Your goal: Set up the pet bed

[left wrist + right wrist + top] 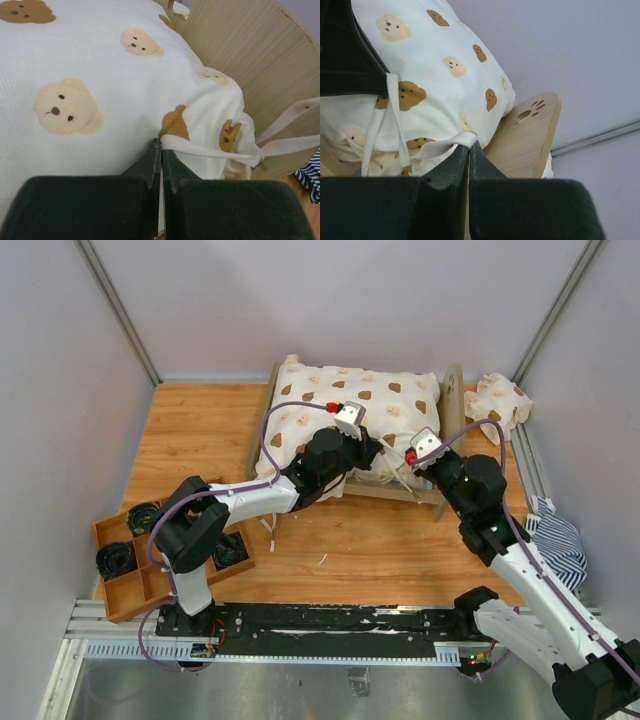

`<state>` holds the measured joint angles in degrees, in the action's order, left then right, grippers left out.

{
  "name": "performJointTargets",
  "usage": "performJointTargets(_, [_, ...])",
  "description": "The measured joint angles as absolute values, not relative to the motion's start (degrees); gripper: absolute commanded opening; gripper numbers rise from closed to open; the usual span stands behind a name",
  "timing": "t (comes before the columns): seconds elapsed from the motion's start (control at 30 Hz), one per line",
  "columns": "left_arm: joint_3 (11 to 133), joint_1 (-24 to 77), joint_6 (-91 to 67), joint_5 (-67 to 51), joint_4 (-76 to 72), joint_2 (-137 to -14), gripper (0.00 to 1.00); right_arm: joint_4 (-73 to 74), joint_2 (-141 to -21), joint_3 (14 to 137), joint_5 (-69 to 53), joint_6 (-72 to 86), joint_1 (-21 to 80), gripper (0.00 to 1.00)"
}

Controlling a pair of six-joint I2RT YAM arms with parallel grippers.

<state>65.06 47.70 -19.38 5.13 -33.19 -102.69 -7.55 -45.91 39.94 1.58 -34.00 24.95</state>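
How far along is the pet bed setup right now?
Done: the bear-print cover lies over the pet bed. In hand: the left tool pinches one white tie strap, the right tool the other strap. Left: the straps look untied, and the small bear-print pillow sits off the bed.
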Motion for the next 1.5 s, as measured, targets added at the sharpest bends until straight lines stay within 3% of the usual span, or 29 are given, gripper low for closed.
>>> performJointTargets(0.73, [65.1,47.7,-19.8,5.3,-33.1,-102.7,0.00,-4.7,-45.4,35.2,1.1,-46.7,24.9,0.01])
performJointTargets(1.2, [65.1,47.7,-20.6,5.0,-33.1,-102.7,0.00,-2.6,-52.4,33.7,5.3,-39.6,24.9,0.22])
performJointTargets(1.37, [65.1,47.7,-20.9,5.0,-33.1,-102.7,0.00,1.9,-52.4,36.4,6.1,-30.0,24.9,0.44])
performJointTargets(1.5, [65.1,47.7,-21.0,5.0,-33.1,-102.7,0.00,7.2,-51.5,39.0,6.0,-18.7,24.9,0.47])
